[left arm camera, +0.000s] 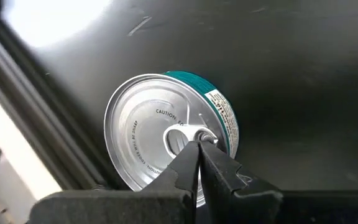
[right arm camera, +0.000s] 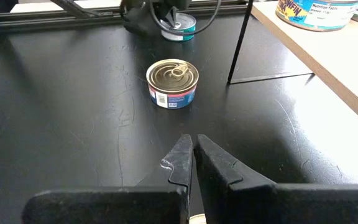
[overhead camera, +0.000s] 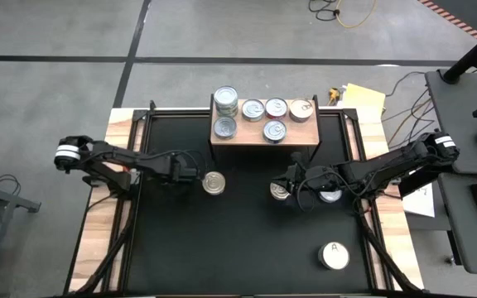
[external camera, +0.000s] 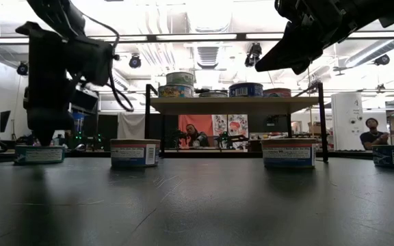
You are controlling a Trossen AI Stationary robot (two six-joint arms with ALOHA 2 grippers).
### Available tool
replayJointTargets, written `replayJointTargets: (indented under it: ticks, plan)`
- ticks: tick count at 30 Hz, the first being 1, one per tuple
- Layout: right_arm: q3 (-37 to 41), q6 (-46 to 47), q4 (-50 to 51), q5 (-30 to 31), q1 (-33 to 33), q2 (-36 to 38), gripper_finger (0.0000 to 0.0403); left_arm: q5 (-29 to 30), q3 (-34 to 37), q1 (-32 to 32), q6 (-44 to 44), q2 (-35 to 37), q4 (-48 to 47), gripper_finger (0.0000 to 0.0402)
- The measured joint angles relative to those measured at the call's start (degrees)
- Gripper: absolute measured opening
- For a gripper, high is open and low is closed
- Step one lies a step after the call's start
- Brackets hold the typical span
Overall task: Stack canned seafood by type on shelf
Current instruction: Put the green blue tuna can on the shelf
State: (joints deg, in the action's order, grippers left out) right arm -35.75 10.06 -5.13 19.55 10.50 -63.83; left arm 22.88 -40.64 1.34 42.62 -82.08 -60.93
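Meanwhile both arms reach inward, left end effector [left arm camera: 199, 146] and right end effector [right arm camera: 193, 142] well apart.

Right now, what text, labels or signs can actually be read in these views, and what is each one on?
"CAUTION": stamped on the lid of the teal-sided can under the left gripper.
"A": on the white-topped can near the table's front right.
"Nutrition Facts": on the label of a can on the shelf, right wrist view.
Side labels on the tins in the low view: too small to read.
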Motion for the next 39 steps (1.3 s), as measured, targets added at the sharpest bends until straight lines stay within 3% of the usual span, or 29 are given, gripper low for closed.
replayJointTargets:
  ticks: [10,19,23,34,39]
  plan:
    - [0.1,0.0,0.0,0.0,0.0,0.0,0.0013,-7.2,0.0,-4.0,-5.7,5.1,6.9,0.0]
    - [0.2,0.0,0.1,0.0,0.0,0.0,0.0013,-7.8,0.0,-7.7,-5.8,9.5,6.3,0.0]
    - [0.2,0.0,0.1,0.0,0.0,0.0,0.0013,-5.3,0.0,-7.7,-4.8,10.6,5.9,0.0]
    - [0.2,0.6,0.1,0.0,0.0,0.0,0.0013,-0.4,0.7,-7.7,-0.2,6.2,6.4,0.0]
    - [0.2,0.6,0.1,0.0,0.0,0.0,0.0013,-1.4,0.7,-7.7,0.5,2.5,7.0,0.0]
